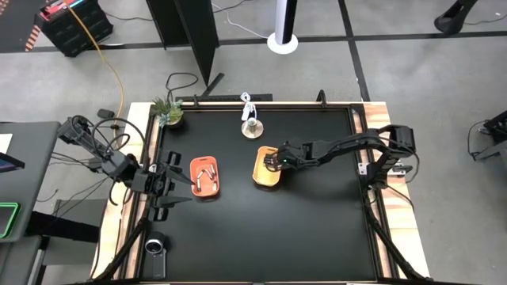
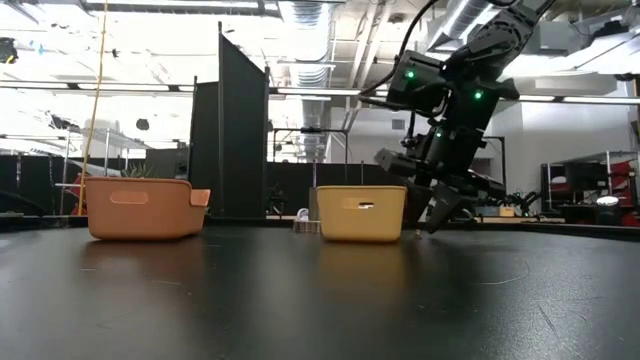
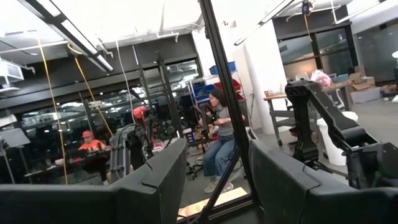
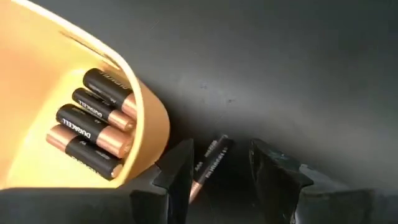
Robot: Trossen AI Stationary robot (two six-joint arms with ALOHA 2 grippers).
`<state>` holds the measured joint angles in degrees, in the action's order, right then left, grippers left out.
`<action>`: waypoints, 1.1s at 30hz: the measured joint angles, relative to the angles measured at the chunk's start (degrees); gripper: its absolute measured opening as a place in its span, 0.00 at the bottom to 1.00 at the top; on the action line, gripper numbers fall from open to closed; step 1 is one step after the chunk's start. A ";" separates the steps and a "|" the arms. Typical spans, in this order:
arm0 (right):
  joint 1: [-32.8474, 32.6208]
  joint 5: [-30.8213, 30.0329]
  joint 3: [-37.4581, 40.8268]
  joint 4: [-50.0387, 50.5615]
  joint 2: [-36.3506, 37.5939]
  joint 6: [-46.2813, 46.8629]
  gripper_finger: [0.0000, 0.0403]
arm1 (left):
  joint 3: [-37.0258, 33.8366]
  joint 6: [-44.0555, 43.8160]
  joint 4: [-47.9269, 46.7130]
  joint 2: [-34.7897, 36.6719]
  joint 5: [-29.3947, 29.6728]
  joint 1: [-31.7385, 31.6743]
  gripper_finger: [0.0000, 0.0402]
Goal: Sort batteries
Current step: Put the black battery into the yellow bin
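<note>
Black table (image 1: 261, 229): dark batteries (image 4: 93, 127) filled the yellow tray (image 1: 267, 168), pale ones the orange tray (image 1: 204, 176); right gripper (image 4: 217, 171), jaws open, straddled one remaining cell (image 4: 210, 158). Left gripper (image 1: 170, 184) waited, apparently open.

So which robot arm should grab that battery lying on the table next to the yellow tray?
The right. Its gripper is open with that battery between its fingers, beside the yellow tray. The left gripper waits at the table's left edge.
</note>
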<state>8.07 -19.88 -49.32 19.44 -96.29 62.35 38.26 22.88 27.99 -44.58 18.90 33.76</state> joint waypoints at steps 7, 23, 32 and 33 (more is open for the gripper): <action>-0.34 -0.86 -3.18 2.43 -4.83 0.11 0.44 | 0.00 0.02 -0.53 0.00 -0.02 0.02 0.42; -1.79 0.20 -8.76 12.30 -7.06 0.65 0.25 | 0.00 -0.03 -1.66 0.00 -0.04 0.02 0.42; -3.07 2.22 -8.90 12.44 -7.13 0.35 0.09 | 0.00 -0.16 -1.63 0.00 -0.04 0.01 0.42; -3.28 2.25 -8.90 12.46 -7.13 0.15 0.08 | 0.00 -0.16 -1.62 0.00 -0.04 0.01 0.42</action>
<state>4.79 -17.63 -58.22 31.90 -103.42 62.49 38.26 22.71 26.37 -44.58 18.85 33.77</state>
